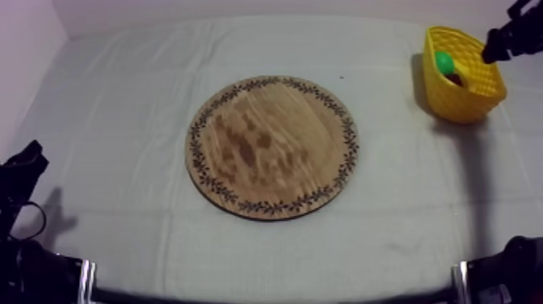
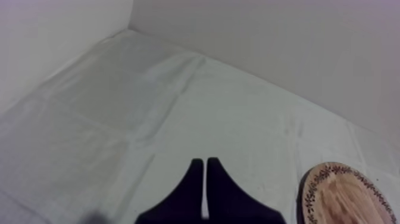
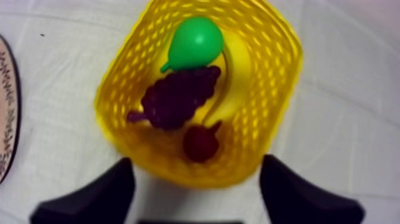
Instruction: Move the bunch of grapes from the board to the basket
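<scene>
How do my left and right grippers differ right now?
The left gripper is shut, fingers together as a wedge; the right gripper is open, fingers apart. The left hangs over cloth beside the wooden board; the right hangs over the yellow basket, where the bunch of grapes lies. Both hold nothing.

No readable text.
You'll find no letters, labels or numbers; the rim of the wooden board (image 1: pixel 272 147) carries only leaf ornament.
</scene>
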Robot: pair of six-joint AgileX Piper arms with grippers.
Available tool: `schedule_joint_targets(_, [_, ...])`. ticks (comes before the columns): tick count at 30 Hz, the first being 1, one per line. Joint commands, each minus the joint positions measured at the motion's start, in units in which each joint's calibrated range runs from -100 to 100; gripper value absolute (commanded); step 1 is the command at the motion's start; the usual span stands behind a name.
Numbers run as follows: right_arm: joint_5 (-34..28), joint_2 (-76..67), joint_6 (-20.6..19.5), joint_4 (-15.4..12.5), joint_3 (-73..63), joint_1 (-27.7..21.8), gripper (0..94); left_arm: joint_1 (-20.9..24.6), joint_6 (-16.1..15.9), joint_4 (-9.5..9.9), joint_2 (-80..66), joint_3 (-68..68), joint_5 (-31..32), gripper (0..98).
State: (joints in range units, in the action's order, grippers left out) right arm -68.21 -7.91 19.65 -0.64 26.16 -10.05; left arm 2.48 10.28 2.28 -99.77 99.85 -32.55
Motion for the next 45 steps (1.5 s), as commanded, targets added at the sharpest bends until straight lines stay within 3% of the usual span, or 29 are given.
schedule_joint_targets(1, [0.63,-14.4,-0.22,-0.86,5.59,0.58,37.3,0.01,-0.02,-0.01,0.03,0.04,-0.03,0.0])
schedule_joint_targets(5, [4.23,-26.38,-4.28,1.13,13.92,4.39,16.8,0.01,-0.01,-0.01,0.03,0.04,-0.03,0.0])
schedule_joint_targets(10, [11.81,-40.2,-9.09,3.34,26.98,9.78,5.5,0.01,0.0,-0.01,0.03,0.04,-0.03,0.0])
schedule_joint_targets(21, [27.85,-63.42,-16.93,6.16,54.13,16.03,0.7,0.01,0.0,-0.01,0.03,0.04,-0.03,0.0])
schedule_joint_targets(26, [36.43,-70.6,-20.65,9.54,66.91,15.95,0.6,0.01,0.0,-0.01,0.03,0.04,-0.03,0.0])
schedule_joint_targets(32, [36.32,-77.59,-17.62,5.84,72.62,13.63,0.7,0.01,0.0,-0.01,0.03,0.04,-0.03,0.0])
schedule_joint_targets(37, [30.6,-81.3,-12.95,0.71,73.16,11.34,0.4,0.01,0.0,-0.01,0.03,0.04,-0.03,0.0])
schedule_joint_targets(45, [30.71,-85.87,-10.33,-0.41,73.46,10.92,0.3,0.01,-0.01,-0.01,0.03,0.04,-0.03,0.0])
